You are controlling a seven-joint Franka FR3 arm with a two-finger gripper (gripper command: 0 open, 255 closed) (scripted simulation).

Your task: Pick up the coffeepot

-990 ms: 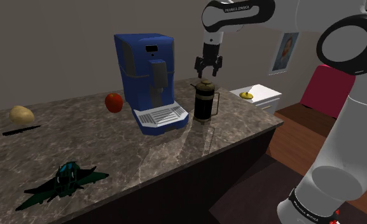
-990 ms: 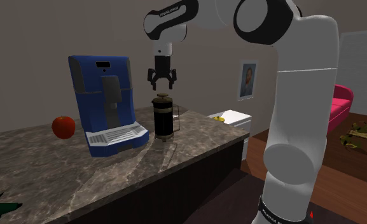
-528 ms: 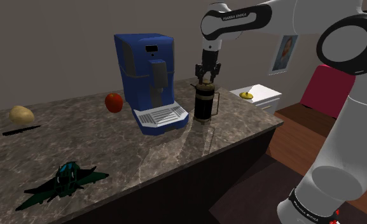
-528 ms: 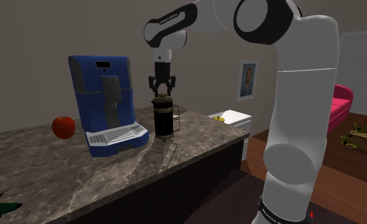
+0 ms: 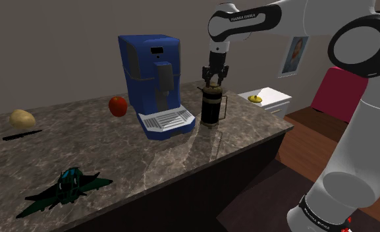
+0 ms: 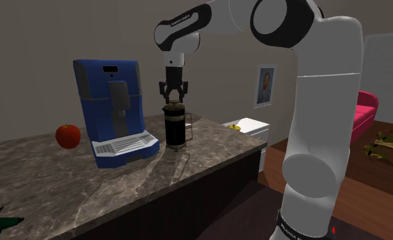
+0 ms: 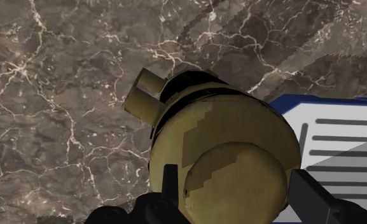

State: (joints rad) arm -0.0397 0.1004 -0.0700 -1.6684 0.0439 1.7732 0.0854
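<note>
Gripper: the black gripper point(image 7: 236, 173) sits down on top of the coffeepot point(image 5: 211, 109), narrowed. Its fingers point(image 7: 170, 177) lie against opposite sides of the round yellowish knob point(image 7: 233, 191), so it looks clasped on that knob.
Coffeepot: it has a dark body with a yellowish lid and spout. It stands upright on the marbled table point(image 5: 116, 155), just beside the drip tray point(image 7: 341, 140) of the blue coffee machine point(image 5: 152, 69) and near the table's far corner.
Done: the reach and the descent look complete, and the grip on the knob appears made.
Left: the lift. In both exterior views the pot's base rests on the table, so nothing is raised yet.
Risk: the hold is on the knob alone, so the lid may come away from the body when pulled up.
Farther along the table: a red apple point(image 5: 118, 105) lies on the machine's other side, well apart from the pot.
Hard to make out: whether the pads truly press the knob or only stand close. The wrist view cuts off the lower parts of the fingers, and the lid there covers most of the pot's body. What the pot holds cannot be told.
</note>
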